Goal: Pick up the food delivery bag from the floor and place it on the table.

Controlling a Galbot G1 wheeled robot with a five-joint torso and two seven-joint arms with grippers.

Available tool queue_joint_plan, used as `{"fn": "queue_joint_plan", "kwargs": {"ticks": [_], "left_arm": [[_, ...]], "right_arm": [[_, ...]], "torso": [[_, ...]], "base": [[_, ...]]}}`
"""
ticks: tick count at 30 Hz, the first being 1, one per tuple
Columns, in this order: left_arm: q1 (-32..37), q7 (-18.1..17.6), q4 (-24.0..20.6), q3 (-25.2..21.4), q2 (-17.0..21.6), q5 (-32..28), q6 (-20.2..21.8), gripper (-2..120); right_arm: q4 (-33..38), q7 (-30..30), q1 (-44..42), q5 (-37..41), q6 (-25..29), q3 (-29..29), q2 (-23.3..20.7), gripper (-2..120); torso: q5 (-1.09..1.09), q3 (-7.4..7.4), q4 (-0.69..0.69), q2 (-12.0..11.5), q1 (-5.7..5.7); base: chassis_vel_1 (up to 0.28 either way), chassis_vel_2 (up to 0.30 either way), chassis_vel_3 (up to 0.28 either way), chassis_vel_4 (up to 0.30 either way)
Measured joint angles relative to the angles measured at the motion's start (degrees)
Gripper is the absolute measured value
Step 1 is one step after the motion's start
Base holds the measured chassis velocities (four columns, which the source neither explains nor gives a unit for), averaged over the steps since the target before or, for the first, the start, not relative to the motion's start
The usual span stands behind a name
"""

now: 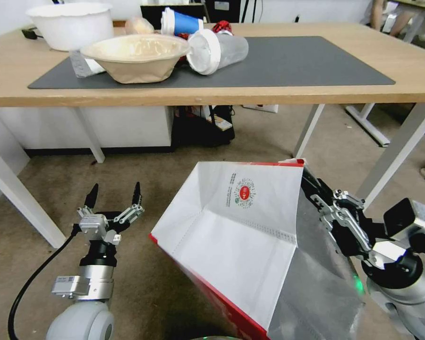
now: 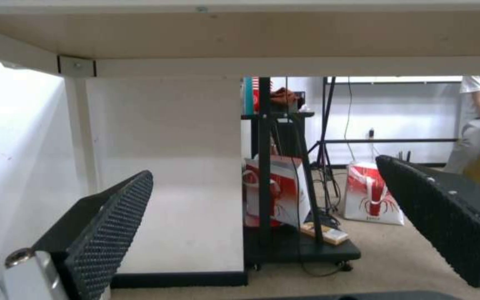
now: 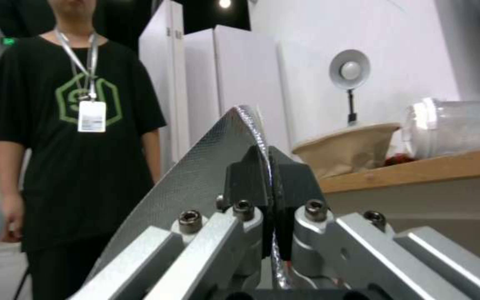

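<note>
Foil edge sits pinched flat between the 2 pads of my right gripper (image 3: pixel 272 196), closed tight on the upper rim of the food delivery bag (image 1: pixel 241 236), so the grip is thin and only on 1 side. The bag hangs tilted in front of me, its white face with the small red round logo (image 1: pixel 243 192) turned up, its red-edged lower corner down near the floor (image 1: pixel 141 283); whether that corner touches the carpet I cannot tell. My left gripper (image 1: pixel 114 196) hovers low to the bag's left, fingers spread wide with nothing between them, pointing under the table (image 1: pixel 316 92). To do this lift well, I judge I should raise slowly and keep the rim from tearing or sliding out of the pads, then clear the near table edge fully before carrying the bag forward. Farther off on the dark grey mat (image 1: pixel 307 61) lie a brown paper bowl (image 1: pixel 137 59) and a tipped clear lidded cup (image 1: pixel 217 51), so the bare right half looks the safer landing place.
</note>
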Motion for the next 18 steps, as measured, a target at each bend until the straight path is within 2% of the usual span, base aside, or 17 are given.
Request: {"fn": "queue_joint_plan", "kwargs": {"ticks": [13,18], "left_arm": [[0.0,0.1,-0.2,0.0,-0.3,0.4,0.6,100],[-0.2,2.0,0.3,-0.5,-0.6,0.6,-0.2,100]], "right_arm": [[-1.3,-2.8,1.1,3.3,-2.0,2.1,-0.5,0],[-1.8,-3.6,1.4,3.7,-2.4,2.8,-0.7,0]], "torso": [[0.00,0.00,0.00,0.0,0.00],[0.00,0.00,0.00,0.0,0.00]], "base": [[0.000,0.000,0.000,0.000],[0.000,0.000,0.000,0.000]]}}
